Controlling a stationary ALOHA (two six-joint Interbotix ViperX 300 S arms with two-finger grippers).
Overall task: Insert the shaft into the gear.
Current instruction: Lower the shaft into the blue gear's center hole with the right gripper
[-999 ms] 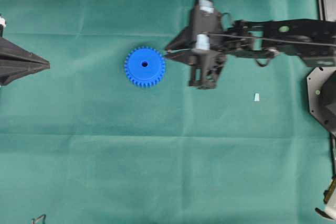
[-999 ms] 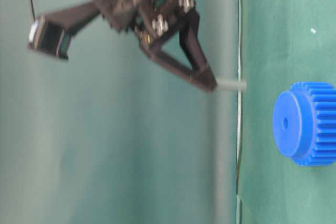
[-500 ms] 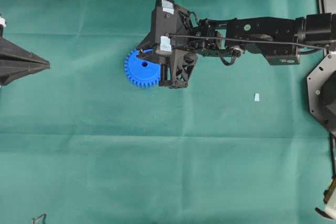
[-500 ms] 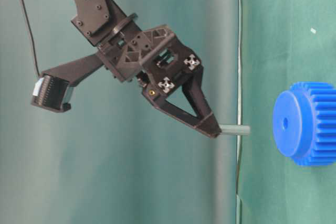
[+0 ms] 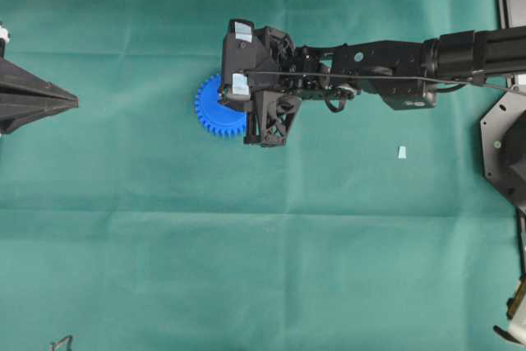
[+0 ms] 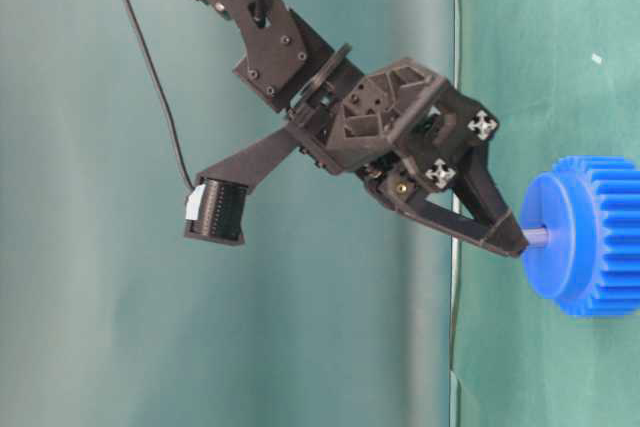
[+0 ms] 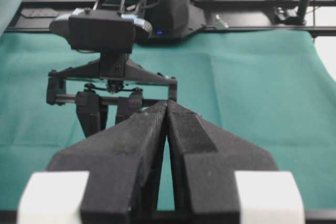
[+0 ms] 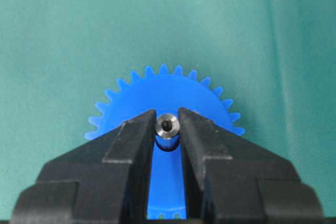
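Shaft (image 8: pixel 167 128) is pinched in the right gripper (image 6: pixel 505 237), long axis square to the gear (image 6: pixel 585 235) face, tip at its centre hole. Gear lies flat on the bench (image 5: pixel 246 269). Left gripper (image 7: pixel 167 129) sits closed, well apart, so the right arm is nearer.

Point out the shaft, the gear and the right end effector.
shaft (image 8: pixel 167 126): right wrist view, on its round end face.
gear (image 6: pixel 590 247): table-level view, on its blue hub face.
right end effector (image 8: pixel 167 135): right wrist view, midway between its fingertips, shut on the shaft.
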